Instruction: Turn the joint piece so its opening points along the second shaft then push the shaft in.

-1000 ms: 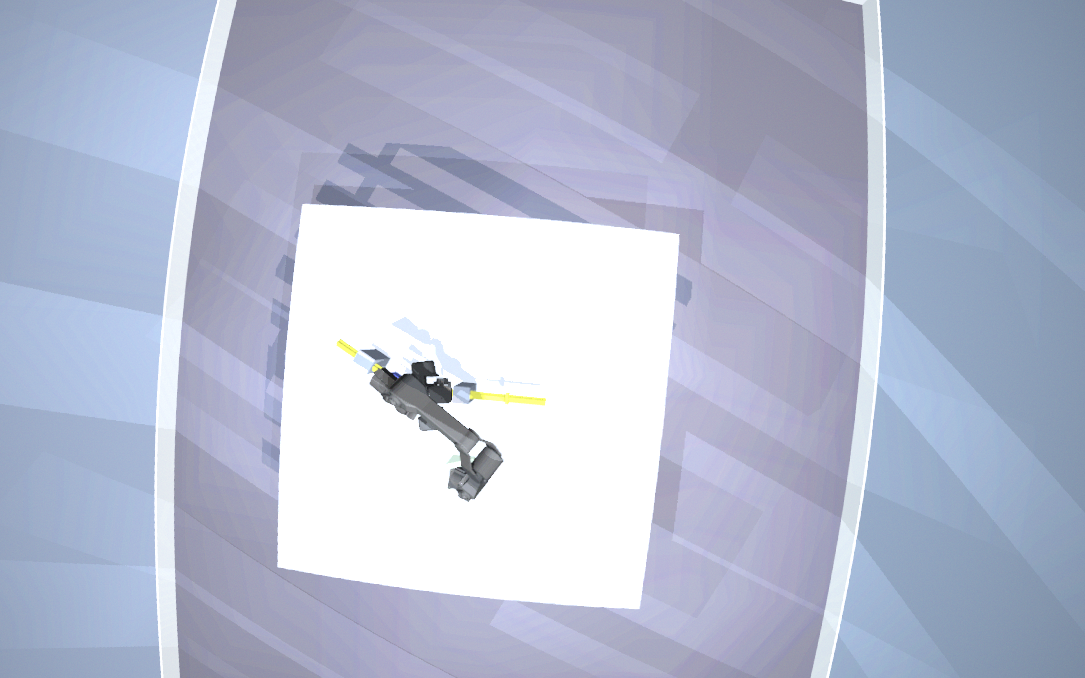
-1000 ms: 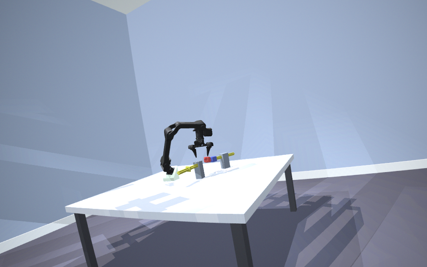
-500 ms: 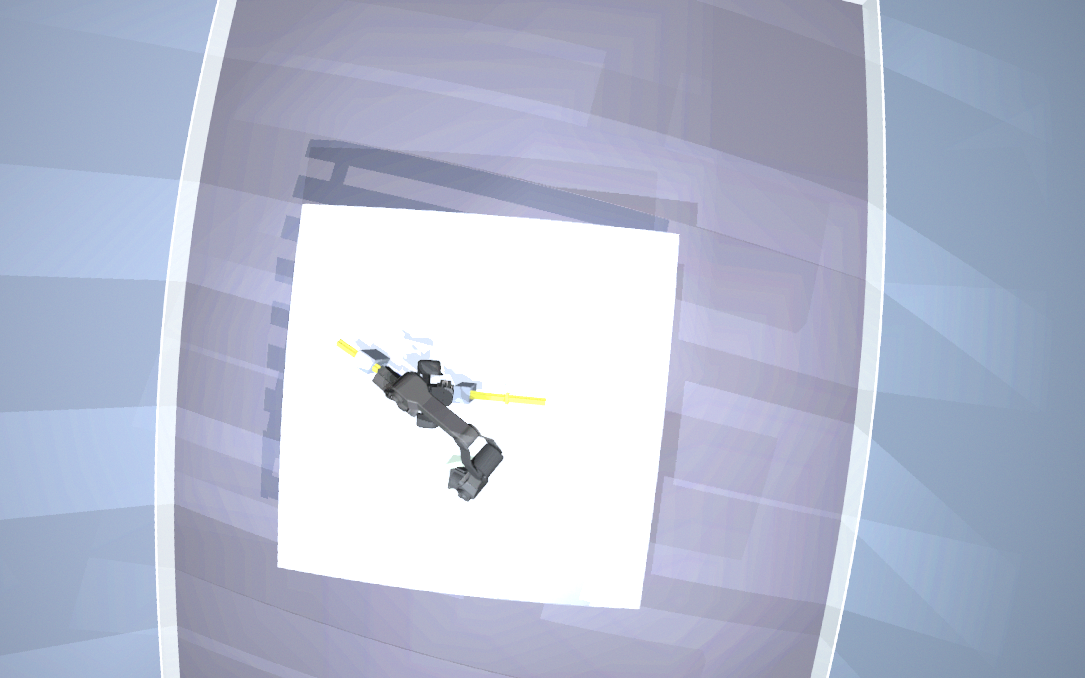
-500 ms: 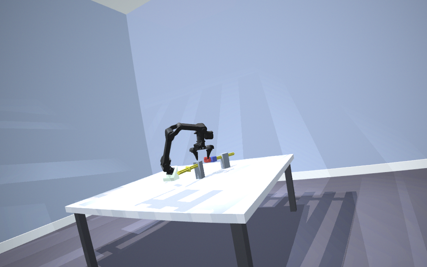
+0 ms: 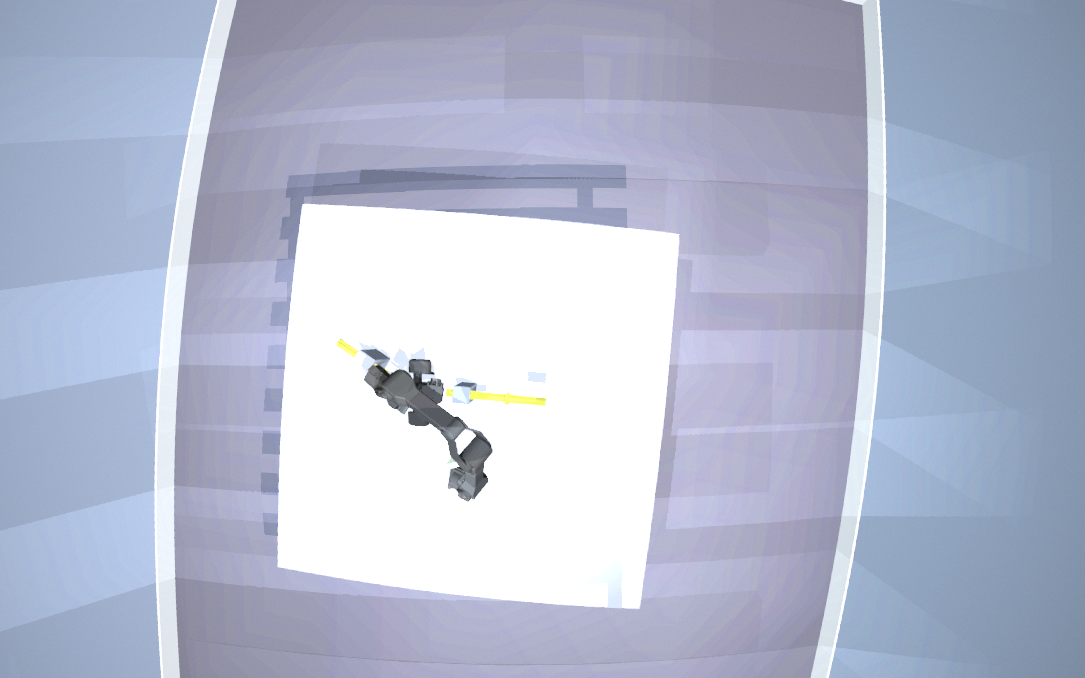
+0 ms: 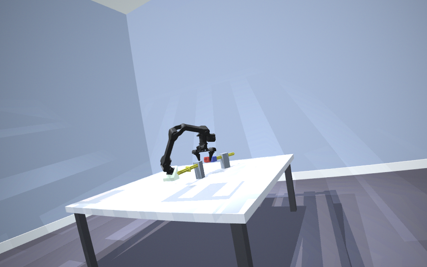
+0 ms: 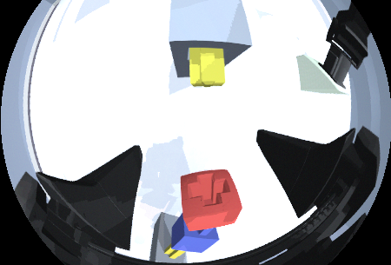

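My gripper (image 6: 204, 160) (image 7: 200, 143) is open and empty, pointing down, with a finger on either side of the red joint piece (image 6: 206, 159) (image 7: 213, 218). No contact shows. The piece's cross-shaped opening shows in the wrist view, facing roughly towards the second shaft's near end; exact alignment cannot be told. A blue part (image 6: 214, 159) (image 7: 191, 240) joins it to the first shaft (image 5: 346, 347) (image 6: 231, 154). The second shaft (image 5: 487, 396) (image 6: 185, 171) (image 7: 207, 69) runs through its grey block (image 5: 463, 393) (image 6: 199, 169) (image 7: 204, 19), its end apart from the red piece. The arm hides the joint in the top view.
The first shaft's grey block (image 5: 375, 355) (image 6: 224, 160) (image 7: 161, 234) stands behind the joint. The arm's pale base (image 6: 171, 176) (image 7: 316, 76) is on the white table (image 5: 529, 522) (image 6: 135, 202), beside the second shaft's outer end in the exterior view.
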You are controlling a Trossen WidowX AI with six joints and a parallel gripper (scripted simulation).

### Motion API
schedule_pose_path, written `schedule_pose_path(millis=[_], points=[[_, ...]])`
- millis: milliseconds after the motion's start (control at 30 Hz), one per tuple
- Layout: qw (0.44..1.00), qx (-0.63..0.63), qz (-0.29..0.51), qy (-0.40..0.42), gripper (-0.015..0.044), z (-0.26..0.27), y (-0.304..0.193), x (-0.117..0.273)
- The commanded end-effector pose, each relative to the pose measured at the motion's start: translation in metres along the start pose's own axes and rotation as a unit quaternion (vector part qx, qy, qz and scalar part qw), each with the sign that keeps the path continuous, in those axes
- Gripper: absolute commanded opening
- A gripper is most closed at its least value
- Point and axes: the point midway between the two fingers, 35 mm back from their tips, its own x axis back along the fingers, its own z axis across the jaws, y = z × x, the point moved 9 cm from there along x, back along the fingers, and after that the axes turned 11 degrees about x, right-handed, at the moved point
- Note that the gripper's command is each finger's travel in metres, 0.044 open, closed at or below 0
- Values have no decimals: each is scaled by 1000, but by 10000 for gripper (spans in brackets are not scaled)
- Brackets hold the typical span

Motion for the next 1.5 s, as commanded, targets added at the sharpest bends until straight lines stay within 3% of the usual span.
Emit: schedule_pose_path(millis=[0, 167, 900, 1233, 1467], points=[[1000, -2, 2, 1, 440, 3, -15, 4], [1000, -2, 2, 1, 440, 5, -34, 8], [1000, -2, 1, 1, 440, 6, -36, -21], [1000, -2, 1, 1, 182, 6, -36, -21], [1000, -2, 1, 1, 182, 6, -36, -21]])
